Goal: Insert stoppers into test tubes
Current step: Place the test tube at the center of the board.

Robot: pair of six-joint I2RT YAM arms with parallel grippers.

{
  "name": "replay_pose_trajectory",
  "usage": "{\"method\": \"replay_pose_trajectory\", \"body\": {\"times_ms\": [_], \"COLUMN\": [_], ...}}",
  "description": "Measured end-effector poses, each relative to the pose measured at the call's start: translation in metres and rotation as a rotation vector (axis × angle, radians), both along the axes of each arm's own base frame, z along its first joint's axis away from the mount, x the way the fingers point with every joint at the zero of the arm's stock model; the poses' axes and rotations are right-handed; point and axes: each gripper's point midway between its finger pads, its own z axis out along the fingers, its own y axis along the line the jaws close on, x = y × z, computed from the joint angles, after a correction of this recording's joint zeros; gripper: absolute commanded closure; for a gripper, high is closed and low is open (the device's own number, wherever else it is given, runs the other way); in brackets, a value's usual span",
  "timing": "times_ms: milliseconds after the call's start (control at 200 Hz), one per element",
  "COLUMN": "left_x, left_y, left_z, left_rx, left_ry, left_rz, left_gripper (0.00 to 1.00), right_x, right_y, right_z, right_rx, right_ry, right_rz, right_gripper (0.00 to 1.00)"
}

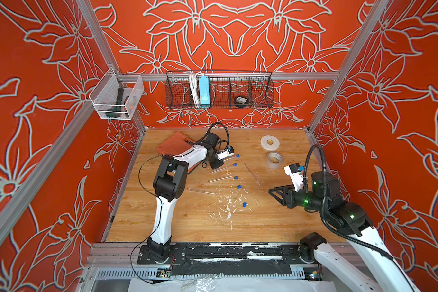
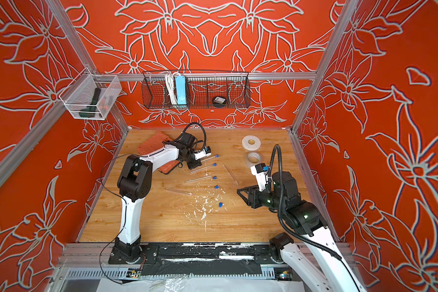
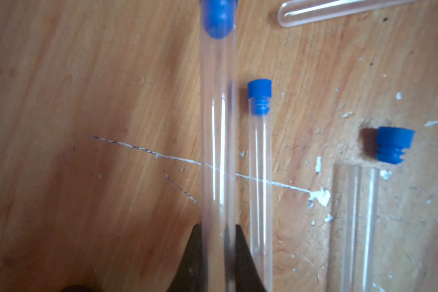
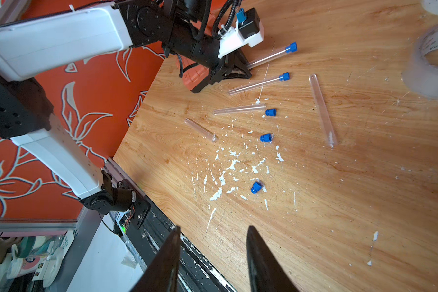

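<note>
Nearest: right gripper (image 4: pixel 214 228) is hanging above the table (image 1: pixel 177 227) at its near right side, fingers spread, nothing between them. Closest loose stopper (image 1: pixel 244 204) is lying among white paint flecks, well apart from every tube. Next out, a second loose stopper (image 1: pixel 239 187) is sitting with an open tube (image 1: pixel 201 191) off to its left, mouth toward it. Then a third loose stopper (image 1: pixel 236 177) is lying just beside the mouth of another open tube (image 1: pixel 219 179) (apart, not in; the left wrist view is showing bare wood between them). A slanted open tube (image 1: pixel 252 174) is lying to their right. Farther, a stoppered tube (image 1: pixel 224 168) is resting on the wood. Farthest, left gripper (image 3: pixel 218 235) is pinching the held tube (image 3: pixel 218 126) well away from its blue plug (image 3: pixel 218 17), which is probably seated, though that end is blurred and cut off. Tape rolls (image 1: pixel 269 142) are sitting beyond.

So two of five are looking done. Risks from here: the held tube is round and slick, so on release it may roll into the stoppered tube just beside it. The stoppers are tiny; an off-centre pinch by the right gripper could squirt one away. A plug entering tilted could jam or push an unbraced tube along the wood.
</note>
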Motion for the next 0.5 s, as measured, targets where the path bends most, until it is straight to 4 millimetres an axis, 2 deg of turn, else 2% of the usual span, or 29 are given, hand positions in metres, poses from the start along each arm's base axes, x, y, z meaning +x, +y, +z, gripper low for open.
{"method": "replay_pose_trajectory", "body": {"times_ms": [175,500], "left_x": [0.013,0.001], "left_y": [0.001,0.009], "left_z": [-0.002,-0.015], "left_rx": [0.019,0.061], "left_ry": [0.004,0.070], "left_rz": [0.043,0.059], "left_gripper": [0.98,0.91], "right_x": [0.001,-0.001], "right_y": [0.000,0.001], "right_z": [-0.002,-0.009], "right_rx": [-0.003,-0.007], "right_ry": [0.002,0.014], "right_rz": [0.003,0.012], "right_gripper": [0.57,0.57]}}
